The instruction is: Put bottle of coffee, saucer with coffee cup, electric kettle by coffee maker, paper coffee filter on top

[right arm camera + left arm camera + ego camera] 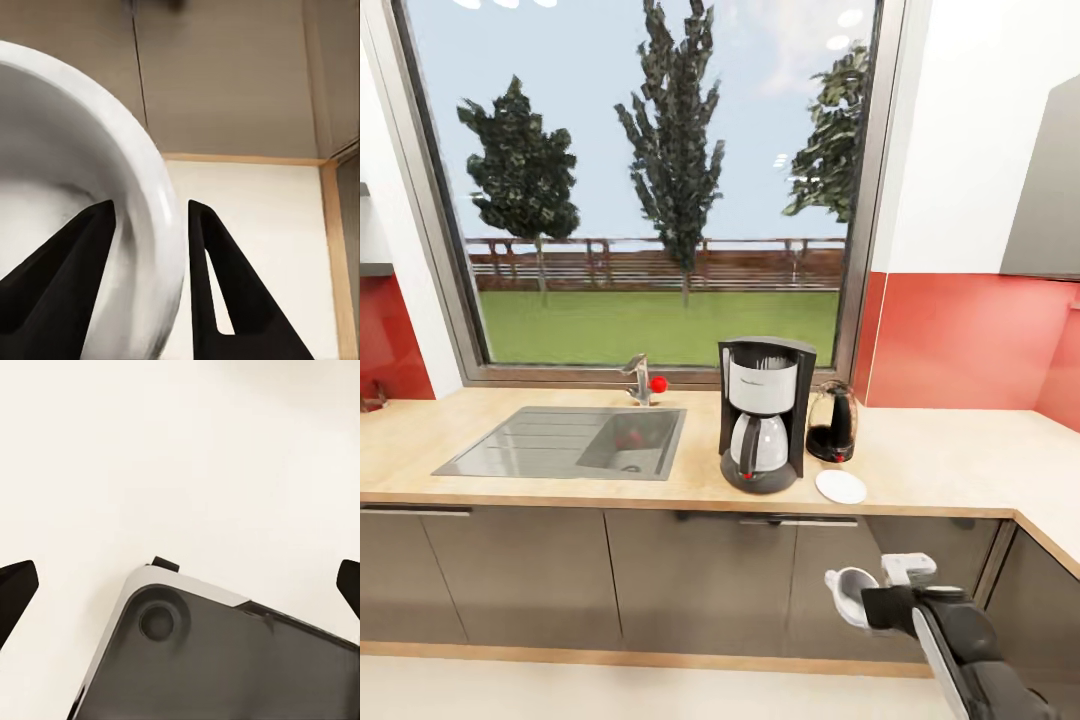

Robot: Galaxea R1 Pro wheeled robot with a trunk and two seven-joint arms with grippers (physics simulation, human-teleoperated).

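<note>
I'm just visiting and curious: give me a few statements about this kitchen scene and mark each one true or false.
1. The coffee maker stands on the countertop, right of the sink. True.
2. The right gripper holds a white coffee cup by its rim. True.
3. The coffee cup already sits on the saucer. False: the saucer is bare; the cup is in the gripper, down by the cabinets.
4. The electric kettle stands left of the sink. False: it stands just right of the coffee maker.
5. The left gripper grips a bottle. False: its fingers are spread, holding nothing.

A home kitchen: a sink (575, 443) set in the countertop (920, 460), window (650, 180) behind, coffee maker (763, 413) beside the sink.
</note>
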